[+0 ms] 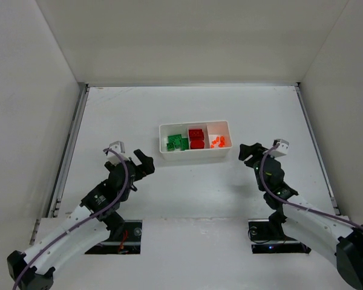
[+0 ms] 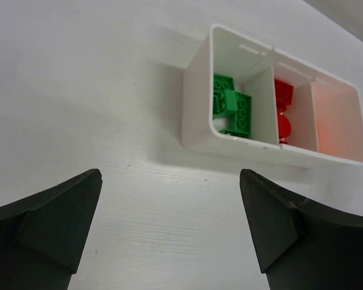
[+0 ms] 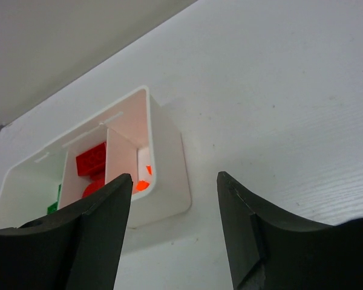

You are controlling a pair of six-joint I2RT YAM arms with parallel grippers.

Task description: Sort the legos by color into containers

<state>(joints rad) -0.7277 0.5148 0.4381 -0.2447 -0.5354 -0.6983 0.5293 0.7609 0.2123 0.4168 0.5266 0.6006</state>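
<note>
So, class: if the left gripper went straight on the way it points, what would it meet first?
Probably the white tray, at its left end by the green legos; only bare table lies between, though depth is unclear.

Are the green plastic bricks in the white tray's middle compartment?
No, the green plastic bricks lie in the left end compartment of the white plastic tray; red plastic bricks occupy the middle.

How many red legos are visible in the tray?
2, both in the middle compartment: a red brick at the far side, a rounded red piece nearer. Others may be hidden.
</note>
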